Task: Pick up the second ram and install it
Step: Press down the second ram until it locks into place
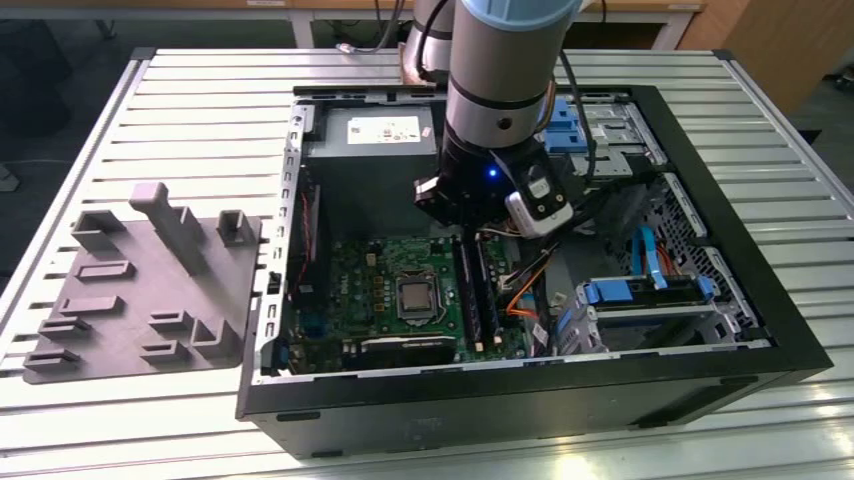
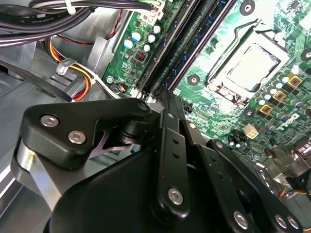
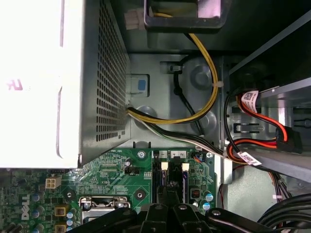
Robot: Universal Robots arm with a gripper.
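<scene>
While the hand (image 2: 167,104) hovers over the motherboard (image 1: 400,290), it looks closed, seemingly empty.

A silver-grey cylindrical arm (image 1: 497,70) with a pale blue cap at its upper joint is seen in the exterior view. Below it sits a black wrist block (image 1: 470,185) on which a small blue light is lit. A grey-and-black camera module (image 1: 541,203) is mounted on the wrist's side, and black cables are run along the arm. In the second wrist view, the gripper (image 2: 167,104) is made up of matte black linkage bars joined by silver round-headed screws (image 2: 77,137), with a black body (image 2: 34,170) behind them. In the first wrist view, the same black links (image 3: 165,216) and pivot screws are shown.
</scene>
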